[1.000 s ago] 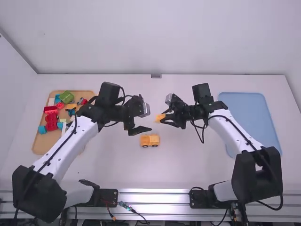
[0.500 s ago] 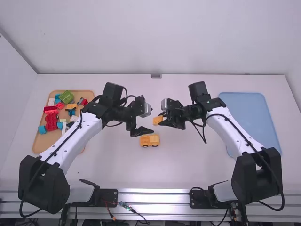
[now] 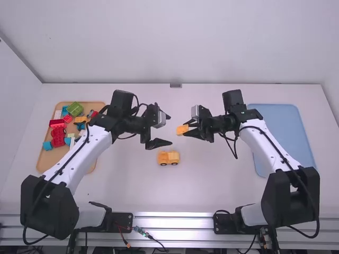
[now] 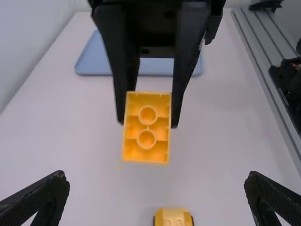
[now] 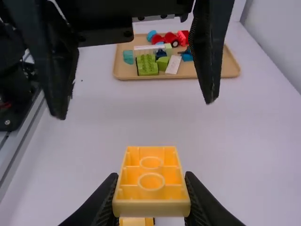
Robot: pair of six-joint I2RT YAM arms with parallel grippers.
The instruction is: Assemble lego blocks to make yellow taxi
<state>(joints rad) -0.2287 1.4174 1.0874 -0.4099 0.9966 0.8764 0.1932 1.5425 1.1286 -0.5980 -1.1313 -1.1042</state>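
Note:
In the high view my left gripper stands open above the table's middle, nothing between its fingers; in the left wrist view, the left gripper has its fingers wide apart. Facing it, my right gripper is shut on a yellow block. In the right wrist view, the right gripper pinches this yellow block by its sides. Its hollow underside faces the left gripper, as the yellow block in the left wrist view shows. Below both grippers, a yellow wheeled car body rests upright on the table.
A wooden tray with red, green, blue, white and yellow pieces lies at the left, partly behind the left arm. A blue tray lies at the right, beside the right arm. The back wall rises behind the table.
The right gripper first moved left, then drew back right with the yellow block still held. The left gripper shifted slightly, staying open. The car body has not moved.

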